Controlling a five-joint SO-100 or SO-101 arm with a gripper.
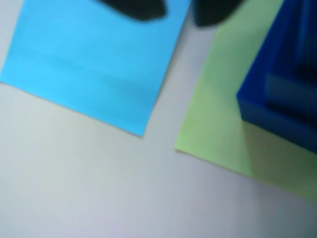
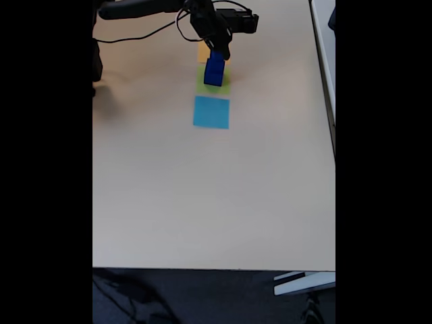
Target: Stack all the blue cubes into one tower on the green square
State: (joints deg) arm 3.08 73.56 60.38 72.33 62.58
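Observation:
In the fixed view a tower of blue cubes (image 2: 214, 69) stands on the green square (image 2: 223, 86), near the table's far edge. My gripper (image 2: 220, 50) hangs right at the tower's top; whether it touches the top cube is unclear. In the wrist view the blue cubes (image 1: 282, 84) loom blurred at the right edge on the green square (image 1: 218, 124). Two dark fingertips (image 1: 138, 10) show at the top edge with a narrow gap and nothing between them. The frames do not settle how far apart the jaws stand.
A light-blue square patch (image 2: 211, 112) (image 1: 94, 64) lies just in front of the green one. An orange-yellow patch (image 2: 202, 52) lies behind it, partly under the arm. A black cable (image 2: 135, 37) trails to the left at the back. The table's right edge (image 2: 333, 135) is far off.

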